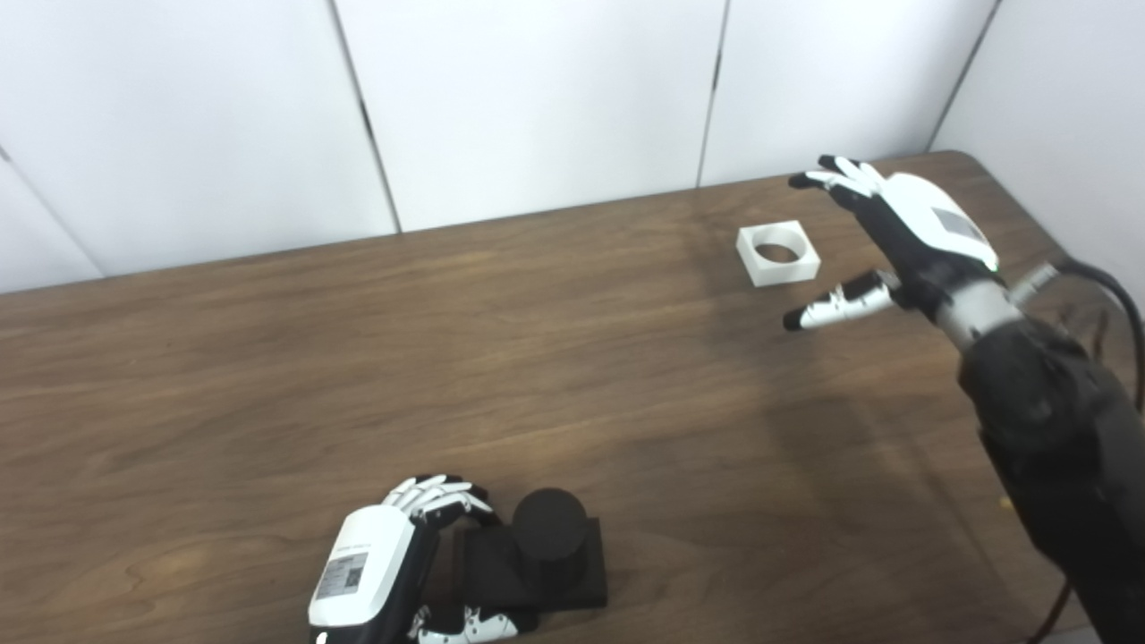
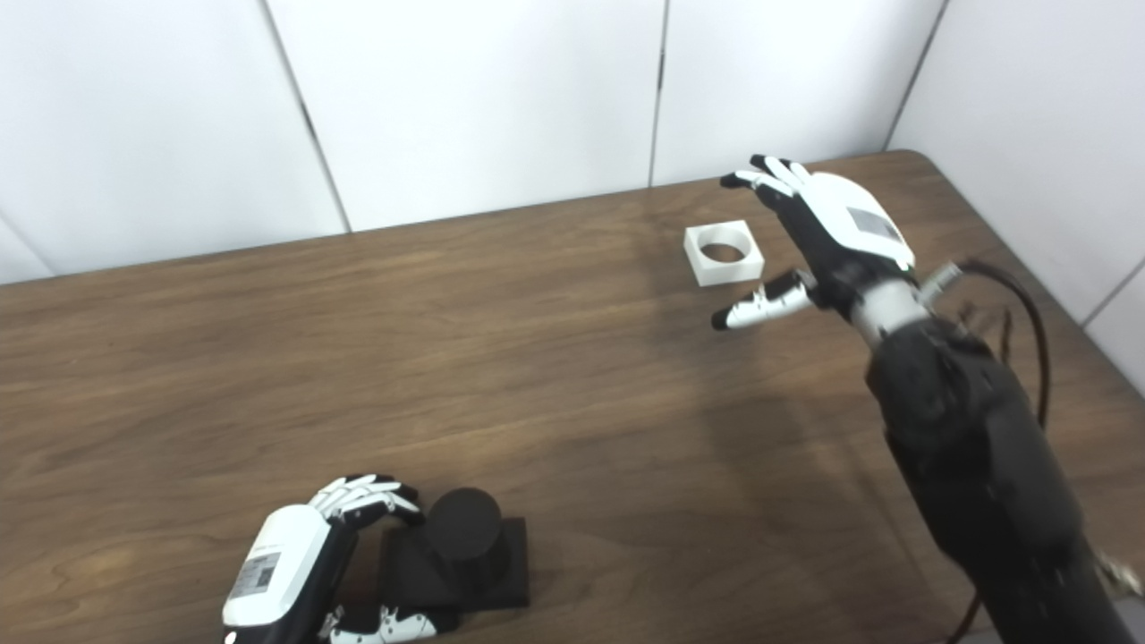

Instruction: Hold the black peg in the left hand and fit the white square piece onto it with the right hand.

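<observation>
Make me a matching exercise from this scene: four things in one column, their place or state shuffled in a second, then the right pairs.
1. black peg
2. white square piece
3. left hand
4. right hand

A. open, raised beside the white piece, holding nothing
B. near table edge, fingers curled at the peg's base
C. lying flat at the far right, round hole up
D. upright on a square black base

Pairs: 1-D, 2-C, 3-B, 4-A

Grey printed labels on backs of left hand (image 1: 362, 568) and right hand (image 1: 926, 228), text illegible.
</observation>
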Robot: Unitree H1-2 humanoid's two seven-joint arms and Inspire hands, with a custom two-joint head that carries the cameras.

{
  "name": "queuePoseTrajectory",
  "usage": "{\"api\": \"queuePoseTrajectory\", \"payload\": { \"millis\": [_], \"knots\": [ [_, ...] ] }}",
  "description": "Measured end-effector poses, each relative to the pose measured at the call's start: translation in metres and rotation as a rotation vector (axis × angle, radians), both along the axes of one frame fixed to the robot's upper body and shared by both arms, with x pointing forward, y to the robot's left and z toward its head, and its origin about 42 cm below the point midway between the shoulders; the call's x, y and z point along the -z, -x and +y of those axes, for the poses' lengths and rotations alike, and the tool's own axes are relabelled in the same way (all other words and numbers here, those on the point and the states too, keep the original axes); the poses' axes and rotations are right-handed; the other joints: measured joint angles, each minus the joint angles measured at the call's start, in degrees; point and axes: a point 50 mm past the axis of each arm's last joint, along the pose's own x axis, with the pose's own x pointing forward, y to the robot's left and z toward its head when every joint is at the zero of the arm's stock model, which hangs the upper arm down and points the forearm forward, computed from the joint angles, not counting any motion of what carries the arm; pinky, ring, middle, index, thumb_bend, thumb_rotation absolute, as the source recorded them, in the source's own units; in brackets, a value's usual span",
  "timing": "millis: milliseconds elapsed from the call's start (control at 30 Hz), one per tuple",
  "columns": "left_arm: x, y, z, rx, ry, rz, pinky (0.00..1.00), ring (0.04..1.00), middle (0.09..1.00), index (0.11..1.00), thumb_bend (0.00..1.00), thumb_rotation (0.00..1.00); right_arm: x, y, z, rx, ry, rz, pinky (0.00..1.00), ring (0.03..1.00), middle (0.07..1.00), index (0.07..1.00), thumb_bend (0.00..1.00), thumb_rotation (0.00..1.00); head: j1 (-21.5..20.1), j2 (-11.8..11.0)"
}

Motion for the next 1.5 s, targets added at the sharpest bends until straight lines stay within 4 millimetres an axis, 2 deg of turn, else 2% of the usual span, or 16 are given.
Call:
{"api": "queuePoseTrajectory", "payload": {
  "millis": [100,333,600,733,933,1267,1500],
  "knots": [
    [0.0,0.0,0.001,0.001,0.0,0.0,0.87,0.83,0.759,0.485,0.52,0.04,0.004,-0.022,-0.006,0.018,0.032,0.034,1.0,1.0,0.986,0.878,0.92,0.21,-0.7,-0.09],
    [0.0,0.001,0.003,0.0,0.015,0.004,0.87,0.829,0.758,0.485,0.52,0.04,0.009,-0.067,-0.005,0.03,0.112,0.088,1.0,1.0,0.972,0.872,0.9,0.22,-2.11,-0.62],
    [0.001,0.002,0.005,0.008,0.017,-0.007,0.86,0.825,0.754,0.485,0.52,0.04,0.02,-0.097,-0.007,0.05,0.186,0.168,1.0,1.0,0.986,0.885,0.87,0.23,-2.38,-0.97],
    [0.002,0.004,0.006,0.006,0.019,-0.004,0.87,0.83,0.758,0.486,0.52,0.04,0.025,-0.105,-0.011,0.05,0.225,0.22,0.99,1.0,0.982,0.882,0.86,0.22,-2.29,-0.88],
    [0.002,0.005,0.007,0.003,0.021,-0.003,0.86,0.825,0.754,0.485,0.52,0.04,0.033,-0.118,-0.014,0.062,0.282,0.28,0.98,1.0,0.967,0.865,0.91,0.22,-2.11,-0.7],
    [0.002,0.005,0.006,0.0,0.027,-0.002,0.86,0.82,0.751,0.485,0.52,0.04,0.04,-0.123,-0.008,0.043,0.32,0.323,1.0,1.0,0.97,0.871,0.89,0.22,-1.76,-0.7],
    [0.001,0.005,0.005,-0.002,0.03,-0.002,0.86,0.821,0.751,0.485,0.52,0.04,0.045,-0.128,-0.011,0.052,0.333,0.337,0.95,0.99,0.943,0.84,0.87,0.19,-1.5,-0.62]
  ]
}}
